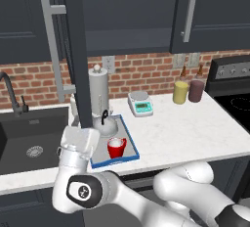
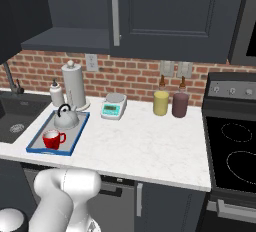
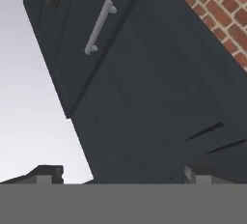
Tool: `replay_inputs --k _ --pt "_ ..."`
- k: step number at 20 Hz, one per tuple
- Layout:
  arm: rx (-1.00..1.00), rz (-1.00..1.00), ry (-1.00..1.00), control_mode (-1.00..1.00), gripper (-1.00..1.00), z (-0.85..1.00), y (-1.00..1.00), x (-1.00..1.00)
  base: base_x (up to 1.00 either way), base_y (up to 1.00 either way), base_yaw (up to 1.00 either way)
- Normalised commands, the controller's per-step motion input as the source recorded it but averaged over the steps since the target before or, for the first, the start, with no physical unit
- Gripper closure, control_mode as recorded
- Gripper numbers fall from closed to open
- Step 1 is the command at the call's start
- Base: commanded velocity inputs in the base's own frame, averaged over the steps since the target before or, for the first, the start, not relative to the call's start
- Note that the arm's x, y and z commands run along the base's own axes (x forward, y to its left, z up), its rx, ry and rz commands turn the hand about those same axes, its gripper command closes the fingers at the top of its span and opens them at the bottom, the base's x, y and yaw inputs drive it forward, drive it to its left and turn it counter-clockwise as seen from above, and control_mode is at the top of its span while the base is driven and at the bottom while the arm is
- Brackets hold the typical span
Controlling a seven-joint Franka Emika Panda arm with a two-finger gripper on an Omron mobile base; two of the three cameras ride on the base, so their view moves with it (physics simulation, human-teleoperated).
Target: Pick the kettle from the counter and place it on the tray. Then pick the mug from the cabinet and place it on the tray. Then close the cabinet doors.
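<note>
Now, left to right:
Sink (image 1: 29, 143): dark, set in the counter (image 2: 150, 141) at 9 o'clock
Cabinet door (image 1: 73, 50): swung out, bar handle (image 1: 51, 45) facing the sink
Tray (image 1: 132, 145): kettle (image 1: 105, 123) at its 12 o'clock end, mug (image 1: 116, 147) at 6 o'clock
Scale (image 2: 113, 107): 2 o'clock of the tray
Canisters (image 2: 170, 103): further right
Gripper (image 3: 120, 174): fingers (image 3: 46, 174) spread wide, holding nothing

Open cabinet door (image 1: 73, 50) juts out above the tray (image 1: 131, 143).
</note>
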Motion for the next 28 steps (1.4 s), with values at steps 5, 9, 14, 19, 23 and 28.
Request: replay_inputs --k 5,9,14,19,23,28 --pt "-0.01 0.14 0.03 -1.00 -1.00 -0.05 0.33 0.00 0.00 0.00 0.00" --pt "0.00 0.13 0.06 -1.00 -1.00 -0.10 0.31 0.00 0.00 0.00 0.00" --pt "0.00 0.10 0.08 -1.00 -1.00 -0.12 0.24 0.08 0.00 0.00 0.00" --pt "0.00 0.10 0.08 -1.00 -1.00 -0.14 0.23 0.07 0.00 0.00 0.00" --pt "0.00 0.07 0.09 -1.00 -1.00 -0.02 0.32 0.08 0.00 0.00 0.00" --pt "0.00 0.03 0.12 -1.00 -1.00 0.00 0.38 0.02 0.00 0.00 0.00"
